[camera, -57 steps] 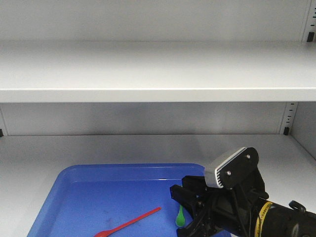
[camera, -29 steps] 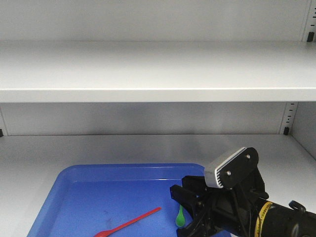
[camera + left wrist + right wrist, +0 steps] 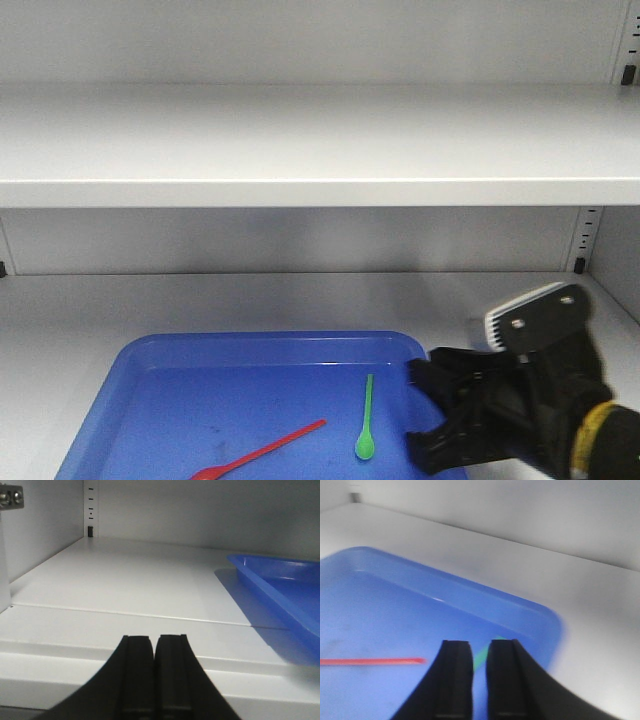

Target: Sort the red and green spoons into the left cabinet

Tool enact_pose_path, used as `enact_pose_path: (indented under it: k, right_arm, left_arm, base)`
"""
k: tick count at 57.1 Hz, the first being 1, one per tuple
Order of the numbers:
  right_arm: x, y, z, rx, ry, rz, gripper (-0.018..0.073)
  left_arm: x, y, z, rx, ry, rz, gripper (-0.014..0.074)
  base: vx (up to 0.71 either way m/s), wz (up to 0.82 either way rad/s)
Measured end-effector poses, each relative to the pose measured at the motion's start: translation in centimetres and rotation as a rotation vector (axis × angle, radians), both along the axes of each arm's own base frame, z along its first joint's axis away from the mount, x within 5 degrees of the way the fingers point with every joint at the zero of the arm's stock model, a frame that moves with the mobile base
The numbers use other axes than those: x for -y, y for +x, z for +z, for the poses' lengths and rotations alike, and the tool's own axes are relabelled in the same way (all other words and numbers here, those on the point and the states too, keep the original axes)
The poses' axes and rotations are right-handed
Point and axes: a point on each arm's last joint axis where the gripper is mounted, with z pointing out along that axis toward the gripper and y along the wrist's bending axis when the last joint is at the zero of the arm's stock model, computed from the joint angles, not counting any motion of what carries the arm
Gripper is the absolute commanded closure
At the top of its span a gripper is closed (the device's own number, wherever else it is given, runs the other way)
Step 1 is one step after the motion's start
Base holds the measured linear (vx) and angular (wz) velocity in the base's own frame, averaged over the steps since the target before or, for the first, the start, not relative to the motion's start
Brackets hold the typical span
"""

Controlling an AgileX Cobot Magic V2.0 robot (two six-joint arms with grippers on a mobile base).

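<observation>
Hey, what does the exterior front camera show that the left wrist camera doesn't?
Only the front view shows the red spoon and green spoon lying apart in the tray, the upper shelf, and the right pincer at the tray's right edge. Only the left wrist view shows the left pincer, its fingers together over bare shelf. Both show the blue tray and grey cabinet.

Shelf [image 3: 300,290] behind the blue tray [image 3: 130,365] and along its left edge was bare; I saw only the upper shelf [image 3: 300,150] limiting headroom.
</observation>
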Motion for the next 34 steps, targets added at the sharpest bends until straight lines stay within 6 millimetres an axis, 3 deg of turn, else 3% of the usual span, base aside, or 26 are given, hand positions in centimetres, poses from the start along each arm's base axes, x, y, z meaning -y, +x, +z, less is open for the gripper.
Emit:
enact_pose_path:
  k: [5,13,25,34]
  right_arm:
    - [1.3,-1.0,0.6,-0.024,-0.048,-0.055,0.0576]
    - [3.6,-2.6,0.8,-0.014,-0.081,-0.107,0.0571]
    - [8.2,-6.8,-1.6,0.140,0.032,-0.240,0.0567]
    - [10.5,-10.4,-3.7,0.218,0.087,-0.367,0.0566]
  left_arm:
    - [0.0,0.0,0.0,0.000,0.000,0.000,0.0603]
    - [0.0,0.0,0.0,0.000,0.000,0.000,0.0603]
    - [0.0,0.0,0.0,0.000,0.000,0.000,0.0603]
    - [0.0,0.0,0.0,0.000,0.000,0.000,0.0603]
  base:
    - [0.00,0.00]
    - [0.00,0.00]
    - [0.00,0.00]
    - [0.00,0.00]
